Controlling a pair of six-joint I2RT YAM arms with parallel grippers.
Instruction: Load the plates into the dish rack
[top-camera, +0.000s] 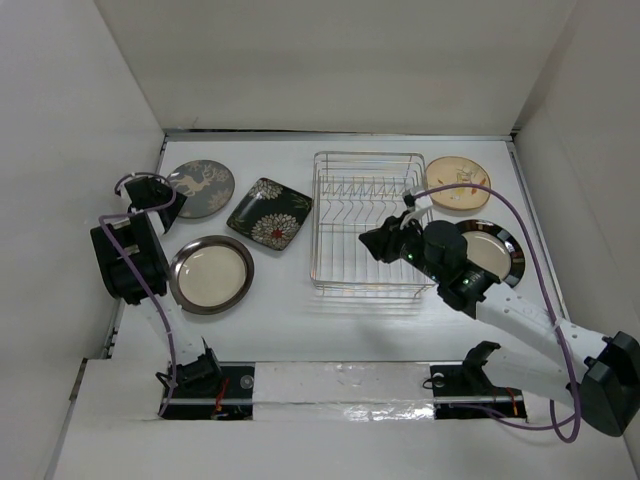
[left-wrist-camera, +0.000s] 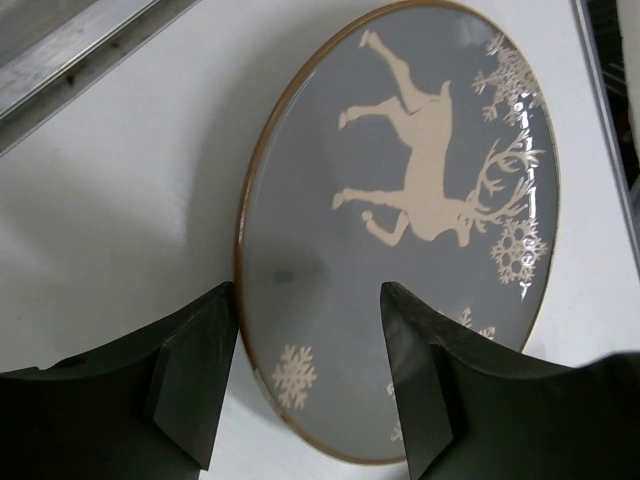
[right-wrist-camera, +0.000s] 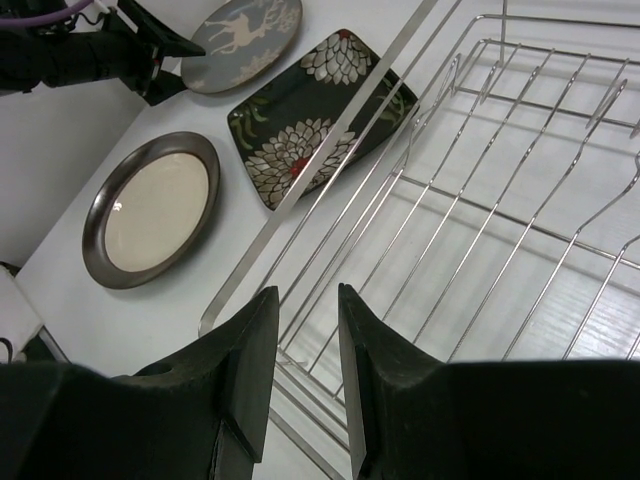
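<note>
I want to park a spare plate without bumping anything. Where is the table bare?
Widest bare strip of table: between dish rack and near edge. Crowded: deer plate, black square plate and cream plate left of the rack; tan plate, rimmed plate and right arm on its right.

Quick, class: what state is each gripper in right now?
Left gripper: open, over the deer plate, not gripping it.
Right gripper: barely open, empty, over the dish rack.
</note>
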